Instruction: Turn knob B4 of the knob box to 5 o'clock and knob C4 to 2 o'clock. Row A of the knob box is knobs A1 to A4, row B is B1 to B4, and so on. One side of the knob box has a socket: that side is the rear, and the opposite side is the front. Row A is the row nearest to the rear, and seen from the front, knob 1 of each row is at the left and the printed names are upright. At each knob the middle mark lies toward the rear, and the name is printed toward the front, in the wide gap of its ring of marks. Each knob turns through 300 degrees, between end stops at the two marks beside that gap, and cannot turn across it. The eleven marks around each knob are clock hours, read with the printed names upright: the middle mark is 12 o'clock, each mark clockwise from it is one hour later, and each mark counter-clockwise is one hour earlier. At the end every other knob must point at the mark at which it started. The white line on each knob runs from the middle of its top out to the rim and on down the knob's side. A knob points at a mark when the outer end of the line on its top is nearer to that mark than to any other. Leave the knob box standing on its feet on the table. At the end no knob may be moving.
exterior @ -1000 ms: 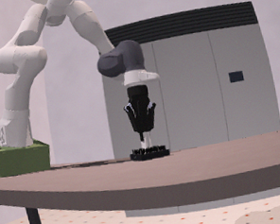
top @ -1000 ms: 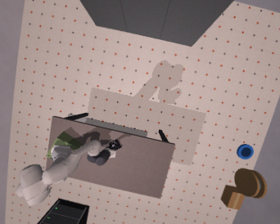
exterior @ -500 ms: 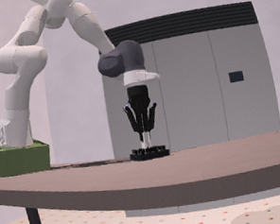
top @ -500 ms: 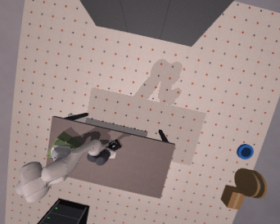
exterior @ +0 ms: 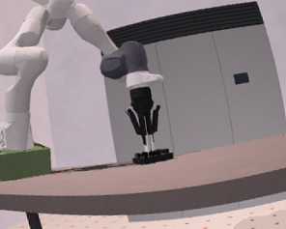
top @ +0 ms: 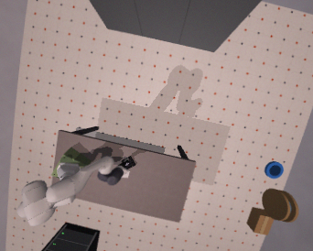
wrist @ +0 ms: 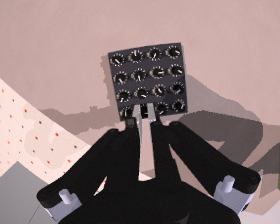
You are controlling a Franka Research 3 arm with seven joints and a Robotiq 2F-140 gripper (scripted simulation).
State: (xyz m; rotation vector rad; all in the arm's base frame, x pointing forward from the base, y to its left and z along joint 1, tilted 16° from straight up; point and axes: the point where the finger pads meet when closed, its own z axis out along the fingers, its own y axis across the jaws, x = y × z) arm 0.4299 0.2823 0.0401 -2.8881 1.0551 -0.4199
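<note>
Top view first: the knob box (top: 128, 162) was mostly in view just beyond the arm's wrist, left of the frame's middle, sitting on the brown tabletop (top: 156, 192). Off to the right on the dotted floor were a blue ring (top: 274, 169) and a brown wooden thing (top: 274, 211). Nothing about the knobs could be made out here.

Exterior view: the hand (exterior: 147, 143) hung straight down at the frame's center, with its tips right at the top of the box, which stood flat on the tabletop. A green base block (exterior: 17, 163) carried the arm at the left, and a big grey cabinet (exterior: 216, 84) stood behind.

Wrist view: the box filled the upper middle, 4 rows of 4 knobs, and the fingers were pinched nearly together on 1 knob in the row at the box's lower edge, second from its left. I couldn't tell which knob that was, since the printed names were way too small to read. No brand or other writing was legible in any view either.

Progress-wise, my guess is a turn was underway, but I couldn't judge whether B4 or C4 already sat at its target.
</note>
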